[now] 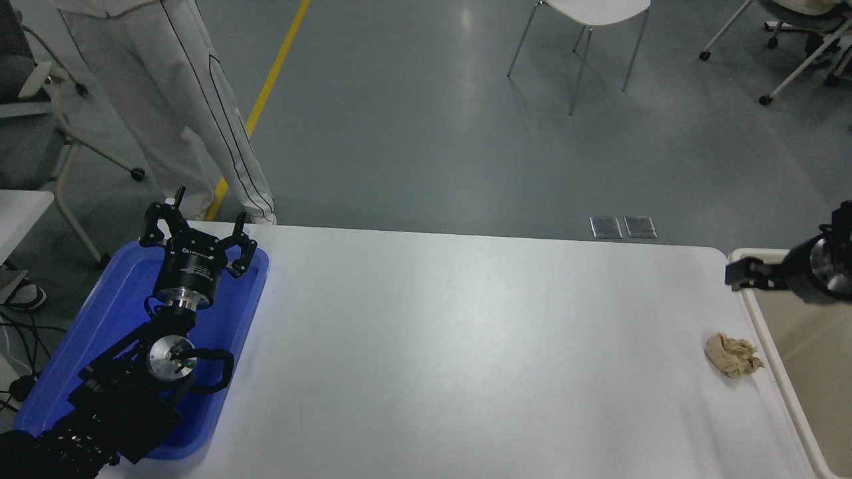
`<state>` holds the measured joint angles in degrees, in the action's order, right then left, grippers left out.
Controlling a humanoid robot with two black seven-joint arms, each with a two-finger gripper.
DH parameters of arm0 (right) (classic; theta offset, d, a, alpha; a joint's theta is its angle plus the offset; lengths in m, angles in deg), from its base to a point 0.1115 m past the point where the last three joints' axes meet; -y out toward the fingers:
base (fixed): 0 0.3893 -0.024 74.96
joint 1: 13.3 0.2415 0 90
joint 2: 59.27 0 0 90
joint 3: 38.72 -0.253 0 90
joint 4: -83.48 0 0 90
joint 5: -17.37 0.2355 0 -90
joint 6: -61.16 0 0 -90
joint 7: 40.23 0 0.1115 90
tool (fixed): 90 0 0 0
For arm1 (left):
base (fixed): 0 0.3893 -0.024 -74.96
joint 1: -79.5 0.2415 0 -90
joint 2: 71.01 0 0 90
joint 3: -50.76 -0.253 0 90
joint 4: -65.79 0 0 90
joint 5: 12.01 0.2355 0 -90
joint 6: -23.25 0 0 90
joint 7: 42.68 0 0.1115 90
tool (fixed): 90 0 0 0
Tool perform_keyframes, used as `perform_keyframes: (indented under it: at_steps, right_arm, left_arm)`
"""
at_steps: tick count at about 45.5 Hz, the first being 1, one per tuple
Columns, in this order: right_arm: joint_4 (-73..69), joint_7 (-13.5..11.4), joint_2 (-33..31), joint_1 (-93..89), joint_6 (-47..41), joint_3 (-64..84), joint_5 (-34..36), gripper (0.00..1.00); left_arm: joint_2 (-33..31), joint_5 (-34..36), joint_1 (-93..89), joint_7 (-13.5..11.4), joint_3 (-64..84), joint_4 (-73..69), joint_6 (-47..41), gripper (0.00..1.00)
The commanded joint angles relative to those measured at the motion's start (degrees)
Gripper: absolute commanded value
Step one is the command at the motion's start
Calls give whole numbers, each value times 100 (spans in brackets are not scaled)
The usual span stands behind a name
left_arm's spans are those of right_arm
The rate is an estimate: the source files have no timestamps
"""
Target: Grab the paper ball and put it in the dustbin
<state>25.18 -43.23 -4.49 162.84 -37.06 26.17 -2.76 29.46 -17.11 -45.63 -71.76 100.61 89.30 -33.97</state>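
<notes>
The paper ball [732, 354], a small tan crumpled wad, lies on the white table [466, 346] near its right edge, just left of the dustbin. The dustbin [759, 254] is a beige bin with a pale rounded rim, cut off by the picture's right edge. My right gripper [740, 275] comes in from the right edge and hovers above the bin's far left corner, behind the ball and well apart from it. Only part of it shows. My left gripper [198, 233] is open and empty, parked over the blue tray at the lower left.
A flat blue tray [80, 346] lies at the table's left end under the left arm. A person in white trousers [193, 113] stands at the far left corner. Chairs [586, 26] stand on the grey floor beyond the table.
</notes>
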Motion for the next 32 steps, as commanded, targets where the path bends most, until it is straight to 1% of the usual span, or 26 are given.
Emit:
perform_keyframes:
  at_steps: [1,12,26,32]
  right_arm:
    - [828,1,6,-1169,541,-381,18,99]
    - [1048,1,50,-1723,646,-890,18,99]
    - [1593,1,252,-2444,857,-1602,0,97]
    - [2050,1,612,-2778,910,-1603,44,97]
  left_arm:
    - [-1,0,-2,7,-1,5,0,100]
    - [-1,0,-2,7,-1,5,0,100]
    - [-1,0,-2,7,8,5,0,100]
    - [-1,0,-2,7,-1,5,0,100]
